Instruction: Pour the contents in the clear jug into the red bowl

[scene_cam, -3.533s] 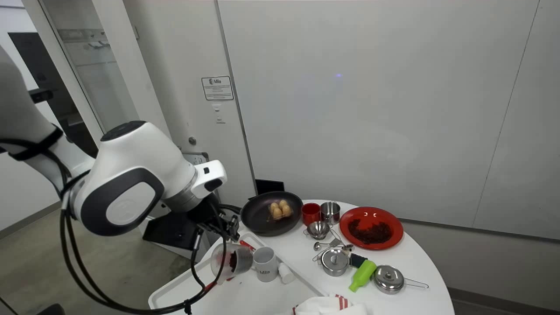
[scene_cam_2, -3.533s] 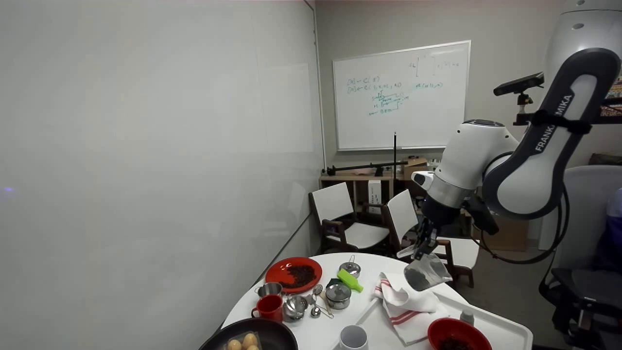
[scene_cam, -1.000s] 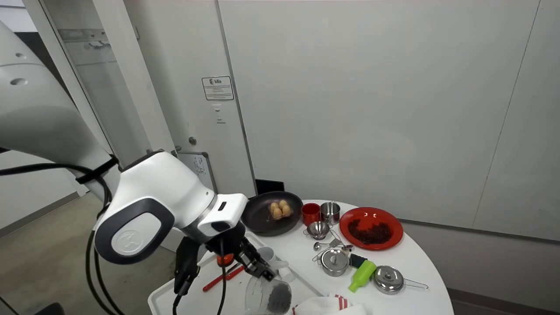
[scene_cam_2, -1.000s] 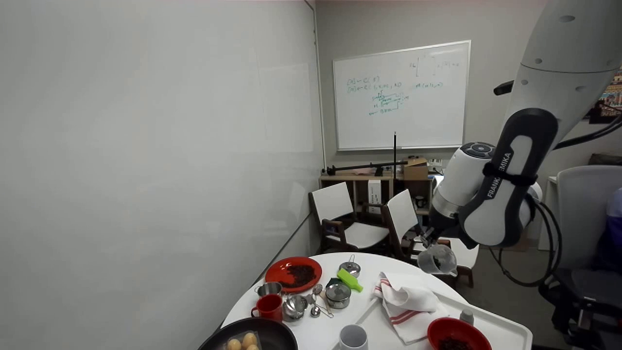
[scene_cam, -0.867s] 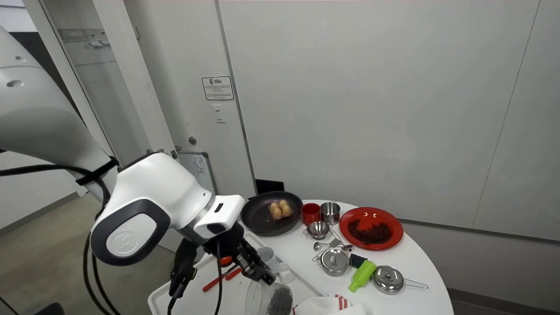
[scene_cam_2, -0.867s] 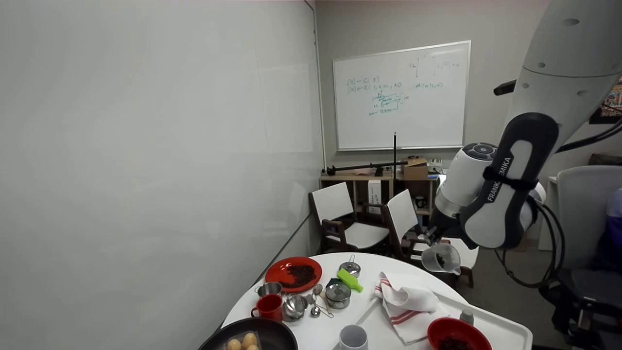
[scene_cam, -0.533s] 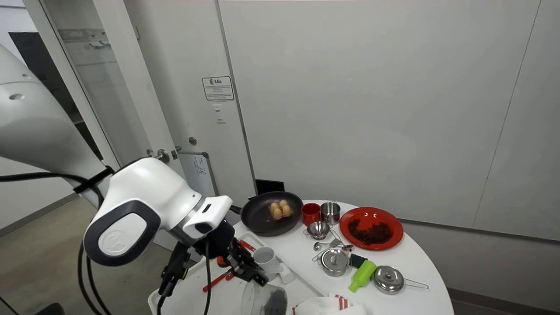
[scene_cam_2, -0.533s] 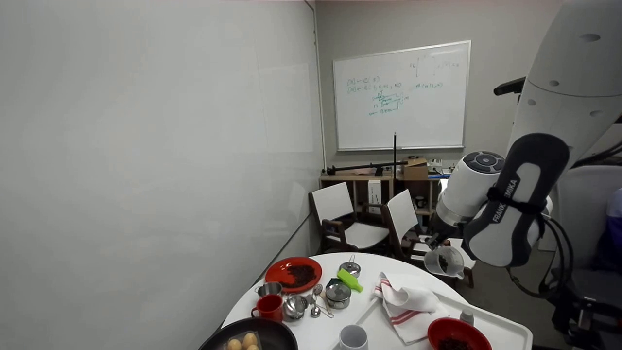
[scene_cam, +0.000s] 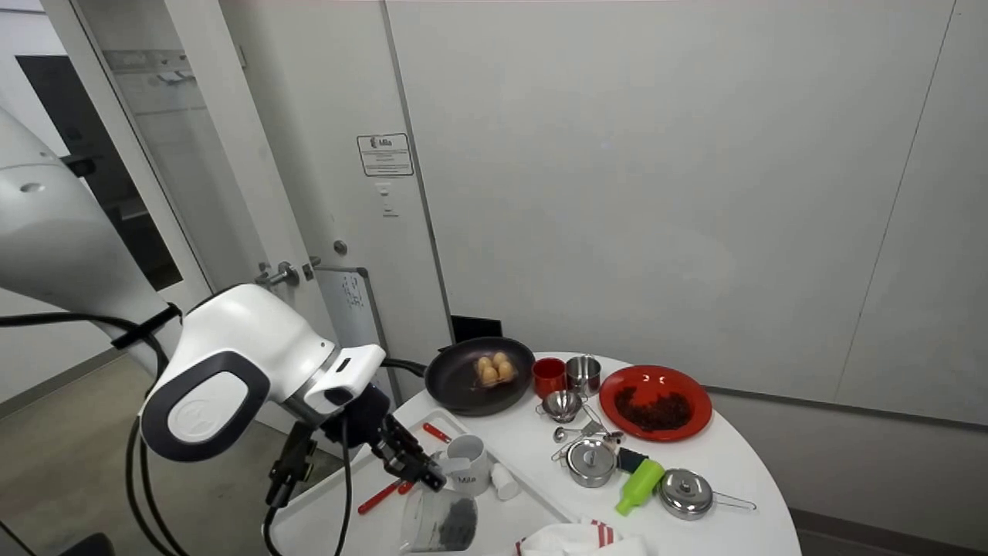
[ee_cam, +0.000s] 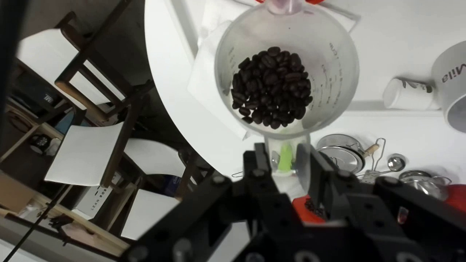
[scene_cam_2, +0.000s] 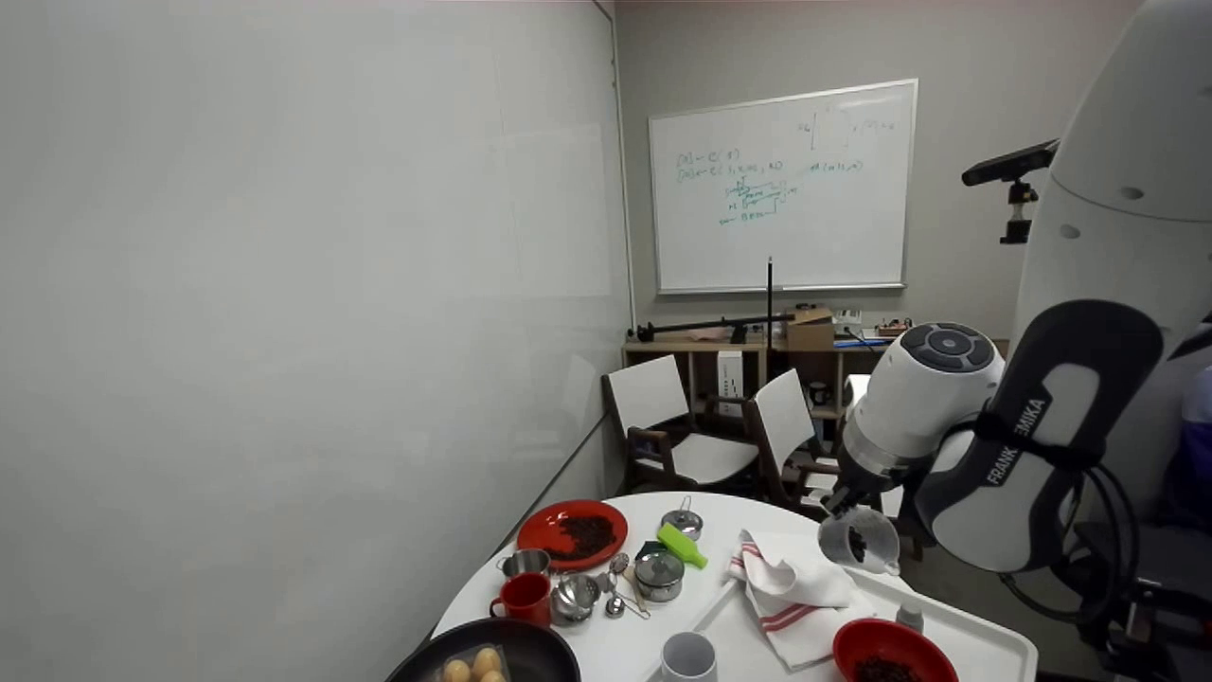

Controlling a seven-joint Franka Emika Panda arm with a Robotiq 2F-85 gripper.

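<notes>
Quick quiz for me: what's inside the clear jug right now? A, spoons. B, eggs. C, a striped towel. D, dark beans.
D, since the wrist view looks into the clear jug and shows a heap of dark beans lying inside it.

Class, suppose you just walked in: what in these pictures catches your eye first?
Likely first is the clear plastic cylindrical jug of dark brown beans in the wrist view's upper middle, held by the black end effector. Next comes the wide, shallow, bright red round bowl, near the edge of the white table in both exterior views.
</notes>
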